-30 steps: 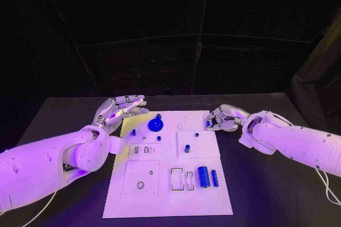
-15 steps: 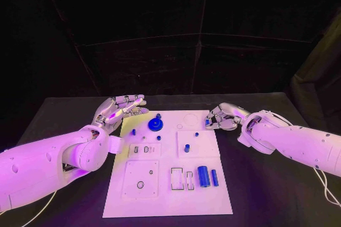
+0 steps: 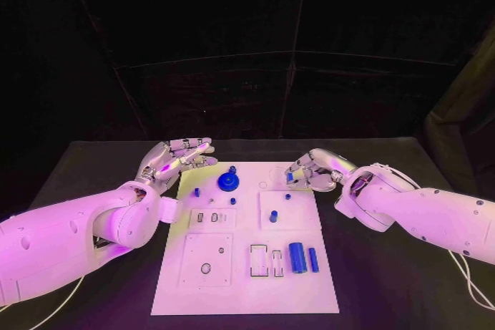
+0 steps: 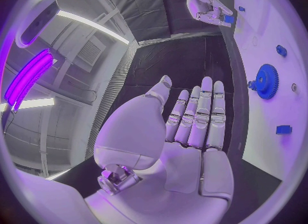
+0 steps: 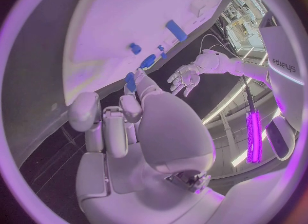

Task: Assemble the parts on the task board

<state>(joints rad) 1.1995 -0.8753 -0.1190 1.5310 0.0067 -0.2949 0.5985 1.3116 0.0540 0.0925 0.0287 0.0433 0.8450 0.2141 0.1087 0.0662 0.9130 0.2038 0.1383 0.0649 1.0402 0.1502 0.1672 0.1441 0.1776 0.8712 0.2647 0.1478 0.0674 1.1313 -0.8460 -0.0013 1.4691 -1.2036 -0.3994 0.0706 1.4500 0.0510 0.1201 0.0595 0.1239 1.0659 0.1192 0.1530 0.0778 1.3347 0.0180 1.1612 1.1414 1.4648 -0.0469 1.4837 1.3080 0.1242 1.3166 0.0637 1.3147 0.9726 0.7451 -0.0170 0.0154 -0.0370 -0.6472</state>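
A white task board (image 3: 243, 287) lies in the middle of a black worktop (image 3: 392, 273). The right robot hand (image 3: 310, 171) hovers over the board's far right corner, fingers curled round a small blue part (image 5: 130, 81), probably carrying it toward a socket. The left robot hand (image 3: 175, 160) waits beside the board's far left edge, fingers straight and apart, holding nothing. A blue gear (image 3: 228, 179) stands on the board near it; two blue cylinders (image 3: 302, 258) lie toward the near end.
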